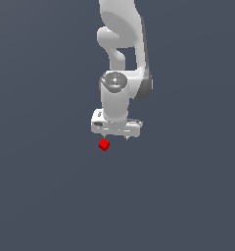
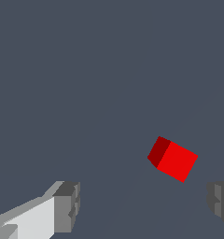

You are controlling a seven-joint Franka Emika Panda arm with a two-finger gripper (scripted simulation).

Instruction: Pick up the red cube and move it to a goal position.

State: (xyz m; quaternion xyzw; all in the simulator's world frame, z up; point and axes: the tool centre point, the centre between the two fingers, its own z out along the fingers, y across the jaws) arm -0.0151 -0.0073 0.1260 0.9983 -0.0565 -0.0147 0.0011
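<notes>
The red cube (image 1: 104, 144) is small and bright red and lies on the flat dark grey floor, turned at an angle. My white gripper (image 1: 115, 137) hangs just above it, with the cube a little toward the exterior view's left of its middle. In the wrist view the red cube (image 2: 173, 159) lies on the floor beyond the two grey fingertips (image 2: 67, 207), nearer the other fingertip (image 2: 220, 204). The gripper (image 2: 143, 207) is open wide and holds nothing. The jaws are apart from the cube.
The white arm (image 1: 122, 54) reaches down from the top of the exterior view. The dark grey floor (image 1: 51, 196) spreads flat all around.
</notes>
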